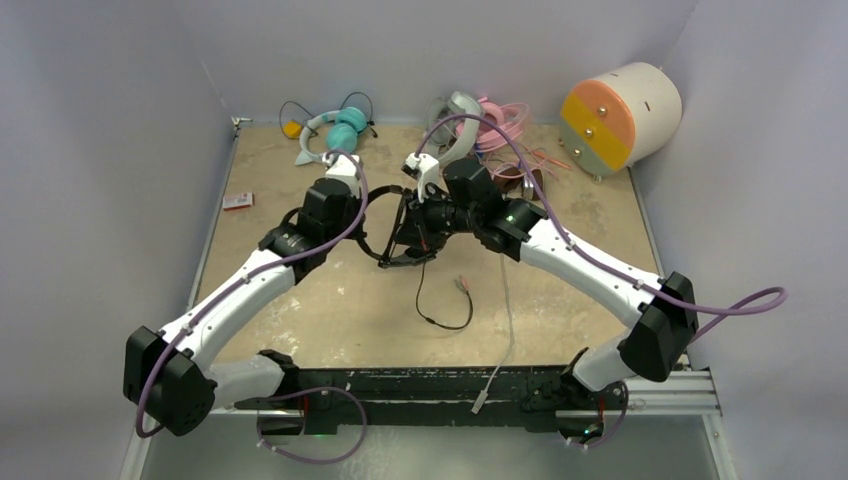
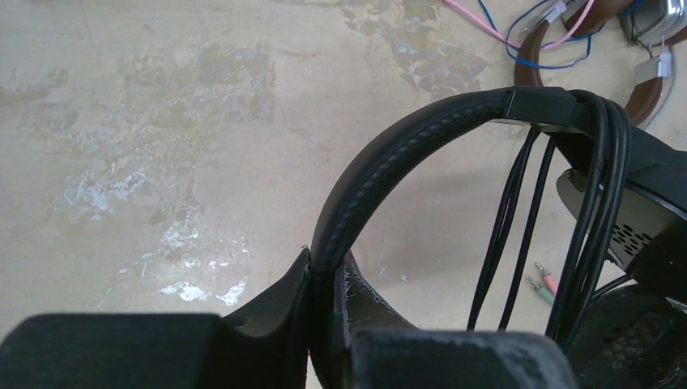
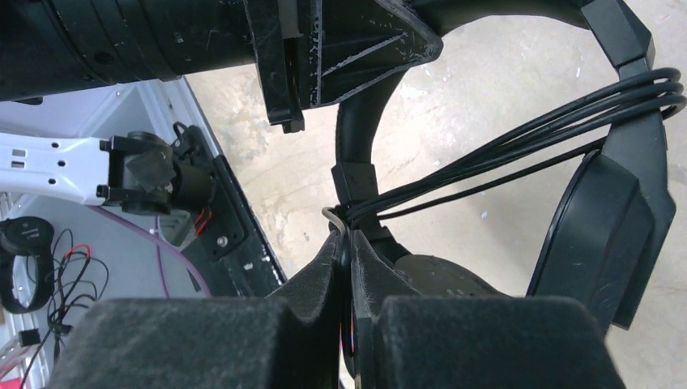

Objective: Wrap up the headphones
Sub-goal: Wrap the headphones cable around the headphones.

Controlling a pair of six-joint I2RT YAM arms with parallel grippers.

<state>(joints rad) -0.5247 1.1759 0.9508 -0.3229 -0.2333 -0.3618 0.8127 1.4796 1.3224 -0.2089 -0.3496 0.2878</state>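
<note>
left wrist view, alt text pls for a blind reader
The left claw is shut on the padded band of black headphones, whose cable loops over the band at right. Brown-and-silver headphones lie on the table beyond.

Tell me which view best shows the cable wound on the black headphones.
Right wrist: the cable strands stretch clearly across the black headphones, side to side. Left wrist shows strands draped over the headband; top external shows a small dark shape and a loose tail.
</note>
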